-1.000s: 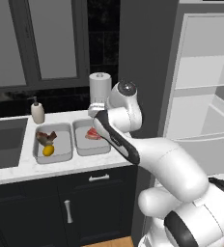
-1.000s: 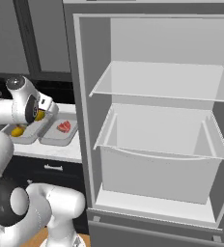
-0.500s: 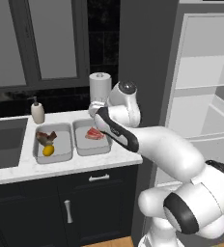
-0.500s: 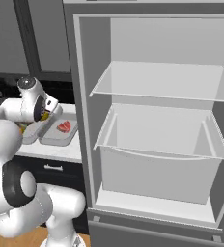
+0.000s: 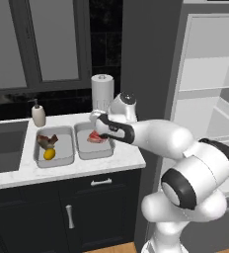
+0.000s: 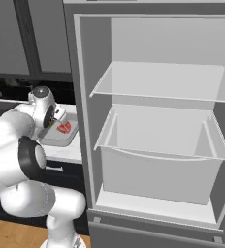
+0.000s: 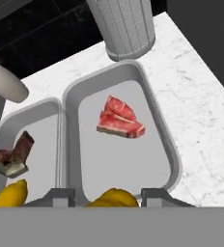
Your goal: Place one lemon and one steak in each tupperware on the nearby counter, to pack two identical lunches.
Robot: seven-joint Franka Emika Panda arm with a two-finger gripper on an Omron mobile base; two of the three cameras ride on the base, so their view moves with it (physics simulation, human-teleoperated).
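White marble-look counter (image 7: 196, 96) carried two grey rectangular tupperware trays side by side. Left tray (image 7: 36, 130) held brown steak, yellow lemon (image 7: 10, 194). Right tray (image 7: 152, 111) held red steak (image 7: 119, 118) only. End effector (image 7: 113, 197) pinched second yellow lemon (image 7: 115, 198), poised above right tray's near end; release point judged directly below.

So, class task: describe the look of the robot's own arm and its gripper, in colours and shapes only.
The arm is made of glossy white, rounded, tube-like segments, with dark bands at the joints and bulbous, ball-like elbows. Its base column is white as well. The gripper has two small, blocky dark grey fingertips. No loose cables, labels or markings can be made out.
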